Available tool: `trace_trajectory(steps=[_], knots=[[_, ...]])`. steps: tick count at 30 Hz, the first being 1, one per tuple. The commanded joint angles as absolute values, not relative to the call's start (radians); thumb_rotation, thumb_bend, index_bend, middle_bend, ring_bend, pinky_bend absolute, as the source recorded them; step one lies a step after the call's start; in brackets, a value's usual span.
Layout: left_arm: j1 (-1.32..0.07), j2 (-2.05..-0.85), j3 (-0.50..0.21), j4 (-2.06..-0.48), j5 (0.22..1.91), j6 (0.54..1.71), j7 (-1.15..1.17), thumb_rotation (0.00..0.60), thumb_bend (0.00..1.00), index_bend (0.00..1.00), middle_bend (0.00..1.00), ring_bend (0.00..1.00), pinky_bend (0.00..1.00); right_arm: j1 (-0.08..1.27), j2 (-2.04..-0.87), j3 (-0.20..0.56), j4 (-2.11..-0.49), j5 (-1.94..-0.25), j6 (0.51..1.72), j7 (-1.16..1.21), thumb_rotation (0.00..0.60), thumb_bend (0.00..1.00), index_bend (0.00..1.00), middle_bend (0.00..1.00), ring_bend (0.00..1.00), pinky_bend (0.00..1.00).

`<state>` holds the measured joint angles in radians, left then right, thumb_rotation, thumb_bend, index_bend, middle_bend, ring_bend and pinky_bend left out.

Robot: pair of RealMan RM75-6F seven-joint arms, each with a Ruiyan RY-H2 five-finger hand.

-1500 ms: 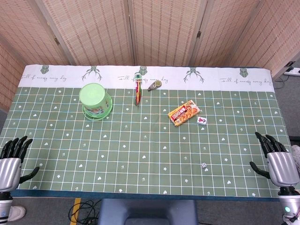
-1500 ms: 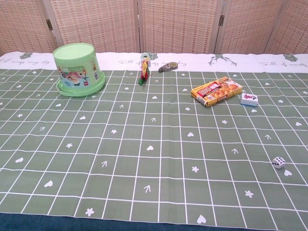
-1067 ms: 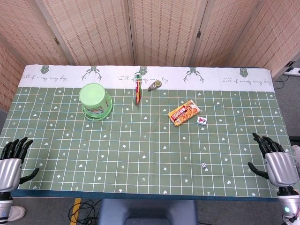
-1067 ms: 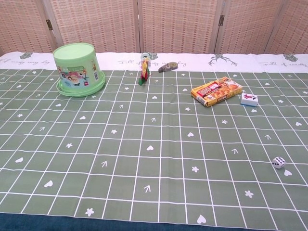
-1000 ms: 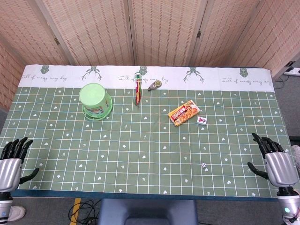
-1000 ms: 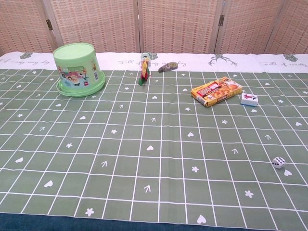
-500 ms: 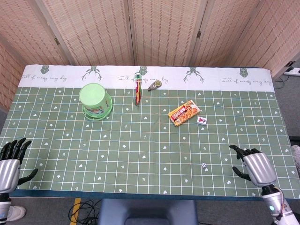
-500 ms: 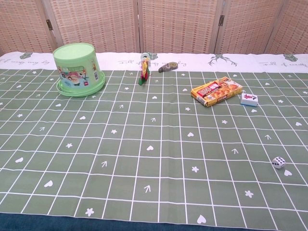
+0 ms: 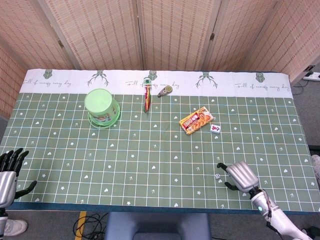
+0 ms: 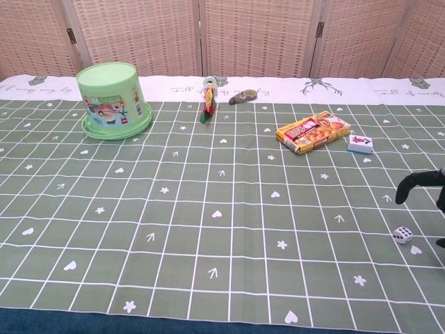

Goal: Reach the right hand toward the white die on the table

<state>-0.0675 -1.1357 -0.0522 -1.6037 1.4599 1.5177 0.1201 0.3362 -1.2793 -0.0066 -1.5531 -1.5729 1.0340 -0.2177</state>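
The small white die [image 9: 218,176] lies on the green checked cloth near the front right; the chest view shows the die [image 10: 402,235] low at the right. My right hand [image 9: 240,176] hovers just to the right of it, fingers spread and holding nothing, dark fingertips a short way from the die. In the chest view only some of the right hand [image 10: 421,178] enters from the right edge, arched above the die. My left hand [image 9: 6,172] rests open at the front left corner, far from the die.
An upturned green bucket [image 9: 102,107] stands at the back left. A red pen [image 9: 147,100] and a correction tape [image 9: 165,91] lie at the back centre. A snack packet [image 9: 196,120] and a white tile [image 9: 216,128] lie beyond the die. The table's front edge [image 9: 150,206] runs close by.
My right hand has moved left from the table's right edge to just beside the die. My left hand has slipped a little further left.
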Motion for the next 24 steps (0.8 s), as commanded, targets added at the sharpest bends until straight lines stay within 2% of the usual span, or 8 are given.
trace_trajectory(steps=[1, 24], knots=[[-0.066, -1.135, -0.052, -1.602, 1.458, 1.518, 0.117, 0.600, 0.22, 0.14, 0.09, 0.06, 0.10, 0.361, -1.313, -0.004, -1.522, -1.556, 1.004, -0.211, 0.600, 0.21, 0.39, 0.90, 0.95, 0.85], [-0.061, -1.136, -0.055, -1.599, 1.456, 1.518, 0.109, 0.600, 0.22, 0.14, 0.09, 0.06, 0.10, 0.410, -1.370, -0.022, -1.442, -1.518, 0.975, -0.177, 0.600, 0.26, 0.53, 0.92, 0.97, 0.85]])
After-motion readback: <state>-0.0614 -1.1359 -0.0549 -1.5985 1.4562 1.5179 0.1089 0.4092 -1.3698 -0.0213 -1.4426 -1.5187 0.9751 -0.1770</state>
